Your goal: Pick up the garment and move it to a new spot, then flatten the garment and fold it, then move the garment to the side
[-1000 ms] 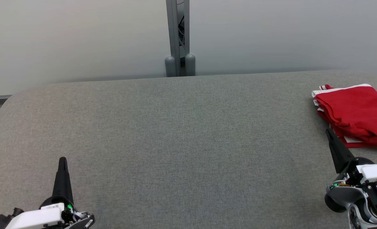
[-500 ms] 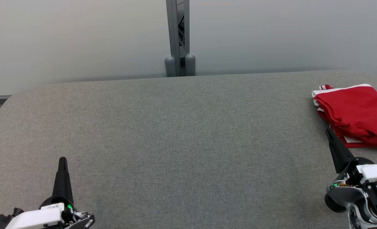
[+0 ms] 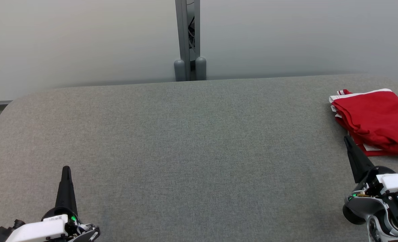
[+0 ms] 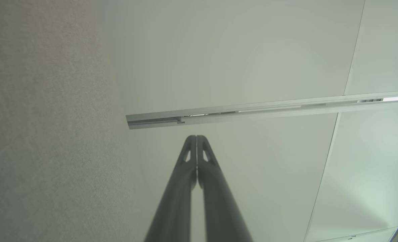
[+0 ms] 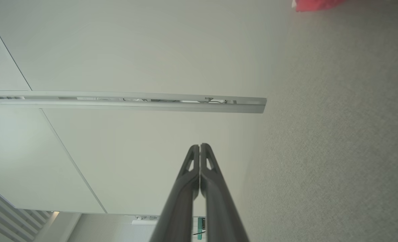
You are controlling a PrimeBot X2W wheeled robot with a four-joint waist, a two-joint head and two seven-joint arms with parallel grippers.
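The garment (image 3: 377,121) is a red cloth with white trim, lying folded at the far right of the grey table (image 3: 192,144). Its edge shows as a red patch, the garment (image 5: 314,4), at the top of the right wrist view. My right gripper (image 3: 346,138) stands just in front of the garment's near left corner, shut and holding nothing, fingertips together (image 5: 199,146). My left gripper (image 3: 65,168) rests at the lower left, far from the garment, also shut with nothing in it (image 4: 196,137).
Behind the table stands a pale partition wall with a grey metal post (image 3: 187,40) at its middle. The table's rounded left corner (image 3: 7,107) and its back edge are in view.
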